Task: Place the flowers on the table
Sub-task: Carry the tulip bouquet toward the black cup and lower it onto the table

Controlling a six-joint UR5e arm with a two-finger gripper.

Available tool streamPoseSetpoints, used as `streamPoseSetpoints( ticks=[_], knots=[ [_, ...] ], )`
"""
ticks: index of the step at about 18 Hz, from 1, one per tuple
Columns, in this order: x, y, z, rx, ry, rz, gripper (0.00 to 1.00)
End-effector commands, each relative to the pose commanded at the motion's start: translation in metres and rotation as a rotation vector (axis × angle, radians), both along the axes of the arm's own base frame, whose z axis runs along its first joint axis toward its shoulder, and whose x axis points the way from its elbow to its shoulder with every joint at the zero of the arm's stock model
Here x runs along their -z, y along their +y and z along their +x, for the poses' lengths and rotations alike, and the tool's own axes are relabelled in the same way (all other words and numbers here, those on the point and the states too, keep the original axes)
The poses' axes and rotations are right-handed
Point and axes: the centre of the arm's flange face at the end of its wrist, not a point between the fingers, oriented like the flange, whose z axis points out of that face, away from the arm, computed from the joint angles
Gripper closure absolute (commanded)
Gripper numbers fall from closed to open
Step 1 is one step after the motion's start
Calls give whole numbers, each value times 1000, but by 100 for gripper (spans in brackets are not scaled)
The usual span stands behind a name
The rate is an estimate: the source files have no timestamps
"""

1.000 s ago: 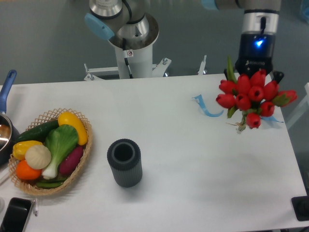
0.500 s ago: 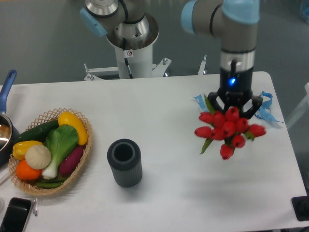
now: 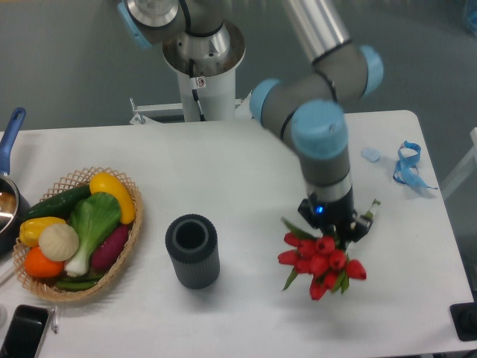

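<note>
Since the earlier frames I am carrying the bunch of red tulips with green leaves (image 3: 320, 264) from the far right corner toward the near middle of the large flat white tabletop (image 3: 246, 171). My two-finger gripper (image 3: 334, 225) is clamping the stems, though its fingers are partly hidden. Blooms are pointing toward the near edge, directly below my tool, probably hanging well above the surface, right of the dark grey ribbed cylindrical vase (image 3: 193, 250).
</note>
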Motion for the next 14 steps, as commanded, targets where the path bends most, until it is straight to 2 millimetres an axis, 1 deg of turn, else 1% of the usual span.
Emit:
streamPoseSetpoints(
  ticks=[1, 4, 6, 8, 10, 11, 12, 13, 14],
  knots=[
    [9, 2, 0, 3, -10, -7, 65],
    [23, 8, -4, 4, -24, -12, 65],
    [33, 19, -5, 12, -24, -19, 65],
    [35, 25, -6, 11, -20, -14, 65],
    [35, 26, -5, 10, -21, -11, 65],
    [33, 25, -6, 11, -21, -9, 63],
    [31, 25, -6, 11, -18, -4, 59],
    [29, 26, -6, 12, -14, 1, 43],
    [26, 26, -6, 12, -9, 5, 20]
  ],
)
